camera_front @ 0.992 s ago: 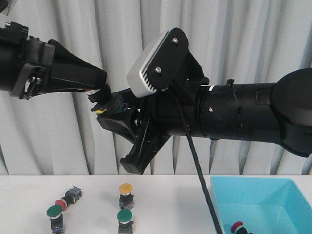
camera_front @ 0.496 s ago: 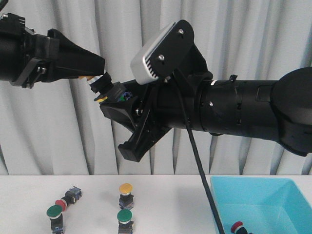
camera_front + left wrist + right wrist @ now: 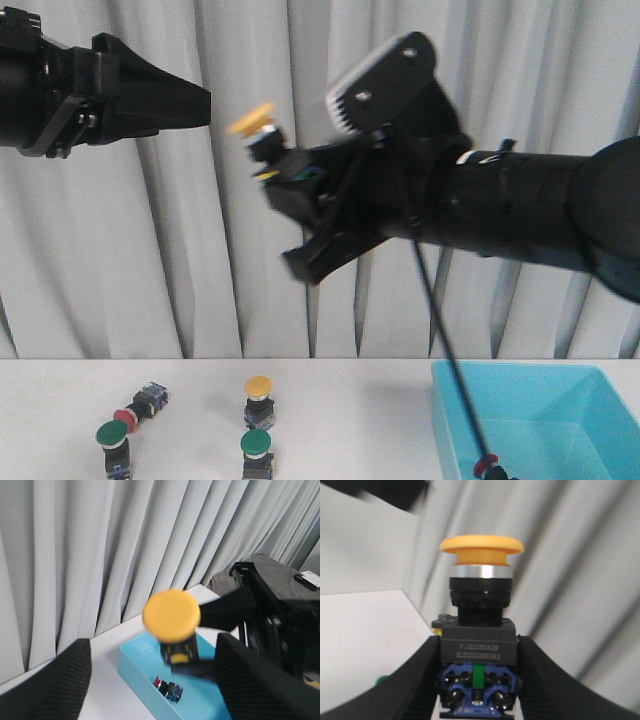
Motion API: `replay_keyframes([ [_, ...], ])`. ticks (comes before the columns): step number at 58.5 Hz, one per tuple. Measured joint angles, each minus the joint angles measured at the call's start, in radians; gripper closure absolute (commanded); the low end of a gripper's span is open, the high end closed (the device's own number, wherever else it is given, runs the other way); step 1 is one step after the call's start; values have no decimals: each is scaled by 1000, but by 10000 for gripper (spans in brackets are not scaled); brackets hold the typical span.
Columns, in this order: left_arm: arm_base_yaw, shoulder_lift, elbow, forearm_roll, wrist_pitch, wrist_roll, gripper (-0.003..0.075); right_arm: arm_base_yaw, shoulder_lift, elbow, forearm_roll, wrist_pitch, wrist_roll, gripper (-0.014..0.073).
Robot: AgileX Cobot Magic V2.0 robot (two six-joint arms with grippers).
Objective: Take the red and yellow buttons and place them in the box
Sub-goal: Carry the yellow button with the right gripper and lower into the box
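Your right claw, upper centre of frame, is clamped on the yellow button, cap tilted up-left; the box lies lower right. The left claw stands apart, empty.

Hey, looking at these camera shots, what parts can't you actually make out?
- Front view: the box and the red button inside are cut by the bottom edge.
- Front view: left claw fingers overlap; the gap is unreadable.
- Left wrist view: the held yellow button is blurred.
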Motion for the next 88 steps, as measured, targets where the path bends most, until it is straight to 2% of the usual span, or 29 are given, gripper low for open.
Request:
replay_keyframes([
  [9,0,-1,0,81,0,14,213,-165,-32,0,-137,100,201,599],
  [17,0,-1,0,224,15,12,225,-321,-54,0,-274,277,391,599],
  [23,0,-1,0,297,34,-9,258,-408,-41,9,-361,422,539,599],
  [30,0,6,0,350,63,-23,321,-457,-15,88,-442,492,660,599],
  [44,0,55,0,393,163,-26,482,-467,69,335,-617,373,848,598],
  [49,0,66,0,401,183,-26,552,-467,106,380,-680,317,908,598],
  [60,0,70,0,412,189,-26,643,-467,208,401,-822,234,1043,598],
  [74,0,70,0,416,212,-26,675,-467,358,399,-976,163,1172,598],
  [88,0,70,0,416,233,-26,675,-467,469,366,-1019,165,1228,594],
])
